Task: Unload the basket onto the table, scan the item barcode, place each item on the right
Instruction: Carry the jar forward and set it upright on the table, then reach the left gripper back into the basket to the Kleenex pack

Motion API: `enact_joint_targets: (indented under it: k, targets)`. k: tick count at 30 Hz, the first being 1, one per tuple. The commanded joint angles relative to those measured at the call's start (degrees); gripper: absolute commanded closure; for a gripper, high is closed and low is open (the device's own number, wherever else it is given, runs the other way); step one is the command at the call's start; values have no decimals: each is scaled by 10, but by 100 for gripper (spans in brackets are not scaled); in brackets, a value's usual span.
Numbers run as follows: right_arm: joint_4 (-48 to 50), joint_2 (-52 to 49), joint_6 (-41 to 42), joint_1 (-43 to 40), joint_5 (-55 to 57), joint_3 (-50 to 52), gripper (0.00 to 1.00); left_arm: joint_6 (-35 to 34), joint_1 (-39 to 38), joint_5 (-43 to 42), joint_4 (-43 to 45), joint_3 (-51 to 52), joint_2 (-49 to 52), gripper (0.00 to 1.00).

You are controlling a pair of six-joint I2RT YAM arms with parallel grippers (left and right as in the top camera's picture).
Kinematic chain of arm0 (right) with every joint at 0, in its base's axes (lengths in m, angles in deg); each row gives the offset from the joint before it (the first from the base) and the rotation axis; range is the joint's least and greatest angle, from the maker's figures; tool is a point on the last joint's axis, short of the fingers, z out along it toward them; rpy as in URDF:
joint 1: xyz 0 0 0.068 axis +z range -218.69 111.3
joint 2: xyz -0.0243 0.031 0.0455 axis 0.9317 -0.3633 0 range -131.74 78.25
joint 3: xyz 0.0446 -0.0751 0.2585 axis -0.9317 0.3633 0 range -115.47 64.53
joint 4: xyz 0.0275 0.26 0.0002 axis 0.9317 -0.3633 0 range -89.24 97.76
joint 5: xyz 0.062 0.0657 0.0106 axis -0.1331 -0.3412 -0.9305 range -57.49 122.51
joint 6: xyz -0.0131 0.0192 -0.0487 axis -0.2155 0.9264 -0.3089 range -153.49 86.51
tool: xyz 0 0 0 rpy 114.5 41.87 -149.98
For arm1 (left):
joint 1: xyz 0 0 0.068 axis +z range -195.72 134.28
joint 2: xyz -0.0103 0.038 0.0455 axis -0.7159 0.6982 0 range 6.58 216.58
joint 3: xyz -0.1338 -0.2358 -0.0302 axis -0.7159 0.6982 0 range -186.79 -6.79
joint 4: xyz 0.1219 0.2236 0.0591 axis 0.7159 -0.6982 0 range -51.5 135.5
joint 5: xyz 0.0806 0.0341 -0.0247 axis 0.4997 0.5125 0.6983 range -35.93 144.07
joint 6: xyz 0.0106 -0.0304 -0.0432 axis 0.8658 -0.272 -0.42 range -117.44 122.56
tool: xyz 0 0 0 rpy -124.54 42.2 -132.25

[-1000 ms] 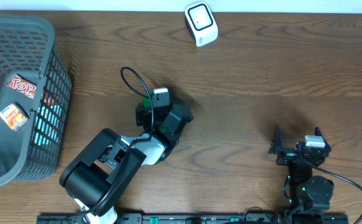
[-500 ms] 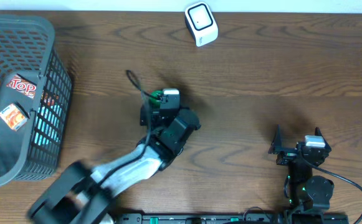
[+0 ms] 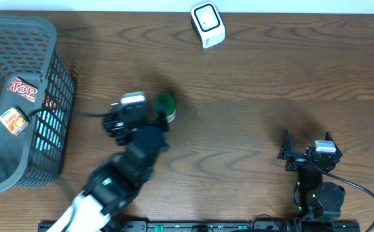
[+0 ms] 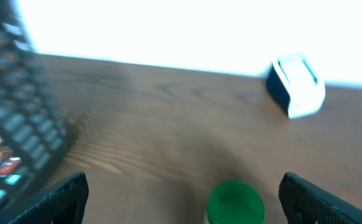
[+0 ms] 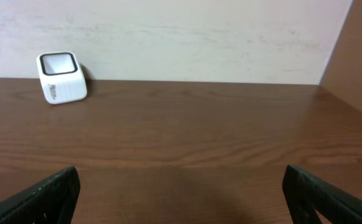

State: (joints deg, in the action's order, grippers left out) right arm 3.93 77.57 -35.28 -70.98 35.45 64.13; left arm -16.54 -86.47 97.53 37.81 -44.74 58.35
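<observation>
The item, a small white container with a green cap (image 3: 165, 106), stands on the wooden table, apart from both grippers. My left gripper (image 3: 135, 116) hangs just left of it, open, with nothing gripped. The blurred left wrist view shows the green cap (image 4: 235, 201) low between the spread fingers of the left gripper (image 4: 187, 200). The white barcode scanner (image 3: 208, 24) sits at the table's far edge and also shows as the scanner (image 4: 296, 86) and scanner (image 5: 60, 76) in the wrist views. My right gripper (image 3: 308, 139) rests open and empty near the front right; its wrist view shows the right gripper (image 5: 184, 196) over bare wood. No barcode is visible.
A dark plastic basket (image 3: 53, 45) holding several packets fills the left side of the table; the left wrist view catches the basket (image 4: 19, 134) at its left edge. A pale wall runs behind the table.
My left arm has swung to the left, off the green-capped item, which now shows uncovered on the table. The right arm has not moved.
</observation>
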Motion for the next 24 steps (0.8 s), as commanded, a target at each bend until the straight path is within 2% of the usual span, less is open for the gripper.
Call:
enact_joint_targets:
  k: [1,5,11,18,24]
  targets:
    - [-2,3,-5,3,0,1,1,0,44,-5,-25,-14,-68,2]
    - [-2,3,-4,3,0,1,1,16,128,-70,-76,-67,-118,2]
    - [-2,3,-4,3,-1,1,1,28,271,-160,-199,-227,-90,2]
    - [-2,3,-4,3,0,1,1,39,427,-207,-401,-489,50,2]
    - [-2,3,-5,3,-1,1,1,30,546,-271,-539,-642,191,2]
